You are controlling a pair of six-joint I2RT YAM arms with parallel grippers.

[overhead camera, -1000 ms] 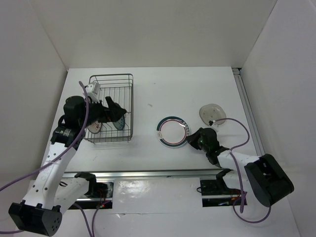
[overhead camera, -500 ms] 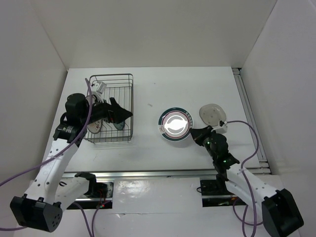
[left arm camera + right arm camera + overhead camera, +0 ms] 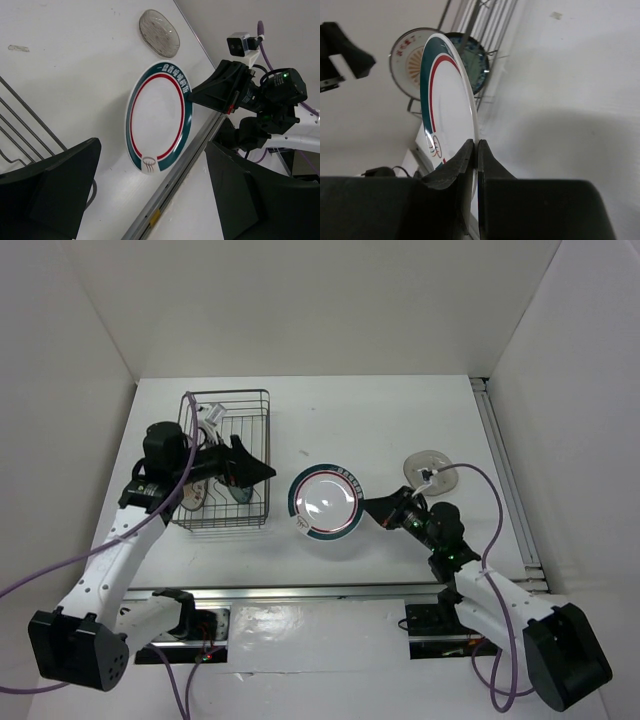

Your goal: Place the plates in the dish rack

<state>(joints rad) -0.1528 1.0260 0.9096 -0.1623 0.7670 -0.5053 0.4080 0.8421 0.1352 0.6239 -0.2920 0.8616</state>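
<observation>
Right gripper (image 3: 474, 150) pinches ringed plate (image 3: 325, 502) by its rim; dish rack (image 3: 226, 393) lies leftward, nearer left gripper (image 3: 252, 468), which is spread wide.

Illegible characters (image 3: 175, 76) on ringed plate (image 3: 157, 117)

Ringed plate (image 3: 159, 117) clamped at its rim by right jaws, greyish plate (image 3: 159, 39) flat on table (image 3: 75, 60) beyond

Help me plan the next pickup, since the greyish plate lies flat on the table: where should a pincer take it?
Probably by its rim. The greyish plate lies flat, so only its thin edge offers a pinch. Come low from the near side, the right arm's side, with one finger over the lip and one under, as the right pincer grips the ringed plate by its rim.
</observation>
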